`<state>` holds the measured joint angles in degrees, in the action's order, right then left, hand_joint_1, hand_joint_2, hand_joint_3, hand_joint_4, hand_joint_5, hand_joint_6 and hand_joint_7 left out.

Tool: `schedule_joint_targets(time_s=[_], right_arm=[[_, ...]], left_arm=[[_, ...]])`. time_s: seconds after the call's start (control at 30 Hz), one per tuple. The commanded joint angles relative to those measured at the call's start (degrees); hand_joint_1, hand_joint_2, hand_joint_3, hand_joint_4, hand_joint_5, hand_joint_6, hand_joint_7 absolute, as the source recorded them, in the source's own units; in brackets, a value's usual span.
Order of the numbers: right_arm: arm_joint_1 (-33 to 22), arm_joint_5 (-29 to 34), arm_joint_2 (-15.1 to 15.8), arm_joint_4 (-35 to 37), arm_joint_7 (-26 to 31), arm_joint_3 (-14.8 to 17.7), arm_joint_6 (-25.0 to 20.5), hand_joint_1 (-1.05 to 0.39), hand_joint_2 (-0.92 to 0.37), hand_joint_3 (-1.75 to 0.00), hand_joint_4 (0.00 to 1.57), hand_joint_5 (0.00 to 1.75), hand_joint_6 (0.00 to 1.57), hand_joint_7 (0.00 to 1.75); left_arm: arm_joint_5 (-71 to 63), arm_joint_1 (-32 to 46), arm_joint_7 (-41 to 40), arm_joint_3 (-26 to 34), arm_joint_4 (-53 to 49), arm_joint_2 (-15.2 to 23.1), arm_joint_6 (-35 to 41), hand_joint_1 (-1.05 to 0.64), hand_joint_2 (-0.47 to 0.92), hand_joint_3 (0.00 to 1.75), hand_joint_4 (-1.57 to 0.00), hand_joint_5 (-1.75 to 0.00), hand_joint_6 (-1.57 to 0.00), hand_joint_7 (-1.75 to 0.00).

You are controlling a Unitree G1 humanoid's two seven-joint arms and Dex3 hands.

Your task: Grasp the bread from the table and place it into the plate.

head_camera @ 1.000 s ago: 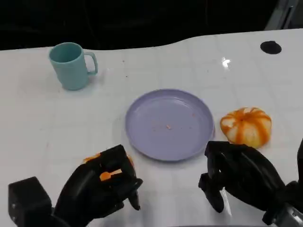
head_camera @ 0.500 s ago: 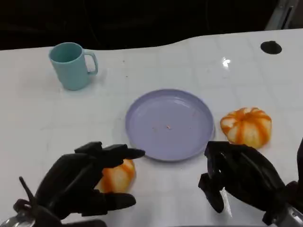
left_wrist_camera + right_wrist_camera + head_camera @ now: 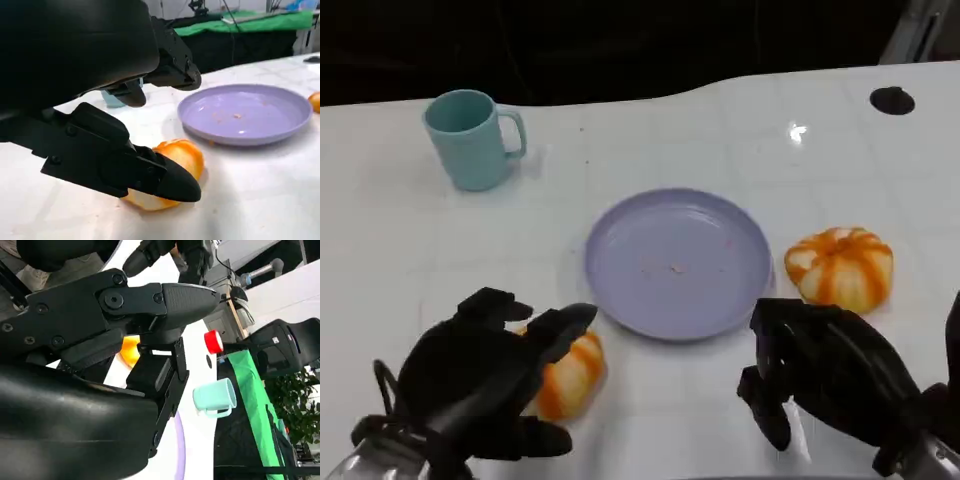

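A: Bread (image 3: 570,372) lying on the table (image 3: 740,120) near the front edge, just beside the purple plate (image 3: 677,262), outside it.

B: Left hand (image 3: 485,375)?

A: Spread wide around the bread, fingers (image 3: 160,177) apart on both sides; contact hard to tell, no firm grip visible.

B: Right hand (image 3: 825,372)?

A: Curled in, holding nothing, near the front edge past the plate's other side.

B: Anything else?

A: Second bread (image 3: 841,266) just beside the plate toward the right edge; teal mug (image 3: 470,138) toward the far left corner.
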<state>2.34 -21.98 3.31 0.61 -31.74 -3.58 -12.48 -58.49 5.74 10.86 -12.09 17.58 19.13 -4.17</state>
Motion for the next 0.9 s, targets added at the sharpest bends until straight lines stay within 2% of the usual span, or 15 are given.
schedule_joint_targets(time_s=[0.03, 0.27, 0.43, 0.7, 0.8, 0.83, 0.9], right_arm=[[-0.1, -0.3, 0.4, -0.5, 0.0, 0.3, -0.2, -0.92, -0.92, -0.40, 1.28, 1.61, 1.09, 1.55], [-0.2, -0.1, 0.6, -0.8, 0.2, 0.3, -0.4, -0.93, -0.92, -0.39, 1.28, 1.61, 1.10, 1.55], [-0.3, -0.5, 0.6, -0.8, 0.0, 0.4, -0.6, -0.92, -0.92, -0.39, 1.28, 1.61, 1.10, 1.54], [-0.1, -0.6, 0.6, -0.6, -0.6, 0.5, -0.4, -0.91, -0.92, -0.39, 1.28, 1.60, 1.10, 1.54], [-0.1, -0.6, 0.7, -0.9, -0.3, 0.5, -0.9, -0.92, -0.92, -0.39, 1.28, 1.60, 1.10, 1.54], [-0.2, -0.6, 0.7, -1.0, -0.2, 0.5, -1.0, -0.92, -0.92, -0.39, 1.28, 1.60, 1.10, 1.54], [-0.3, -0.5, 0.7, -1.2, -0.1, 0.5, -0.9, -0.92, -0.92, -0.39, 1.28, 1.60, 1.10, 1.54]], left_arm=[[-2.2, -3.1, 3.0, -1.8, -3.3, 1.3, 3.5, -0.86, 0.92, 0.06, -0.14, -0.54, -0.27, 0.00], [-2.9, -7.6, 3.0, -5.3, -10.3, 1.0, 6.9, -0.81, 0.92, 0.04, -0.17, -0.49, -0.25, 0.00], [0.6, -10.5, -4.2, -6.6, -20.3, 0.0, 4.8, -0.76, 0.92, 0.01, -0.29, -0.40, -0.34, -0.03], [4.3, -14.3, -11.6, -8.4, -32.0, 0.4, 2.0, -0.71, 0.92, 0.00, -0.34, -0.38, -0.40, -0.03], [6.4, -15.5, -13.5, -8.5, -35.5, 0.3, 0.6, -0.64, 0.92, 0.03, -0.47, -0.45, -0.46, -0.05], [7.2, -15.7, -13.8, -8.5, -36.2, 0.4, 0.2, -0.54, 0.91, 0.02, -0.55, -0.62, -0.57, -0.08], [8.2, -16.3, -15.1, -8.7, -37.9, 0.7, -0.9, -0.48, 0.91, 0.01, -0.56, -0.84, -0.66, -0.08]])
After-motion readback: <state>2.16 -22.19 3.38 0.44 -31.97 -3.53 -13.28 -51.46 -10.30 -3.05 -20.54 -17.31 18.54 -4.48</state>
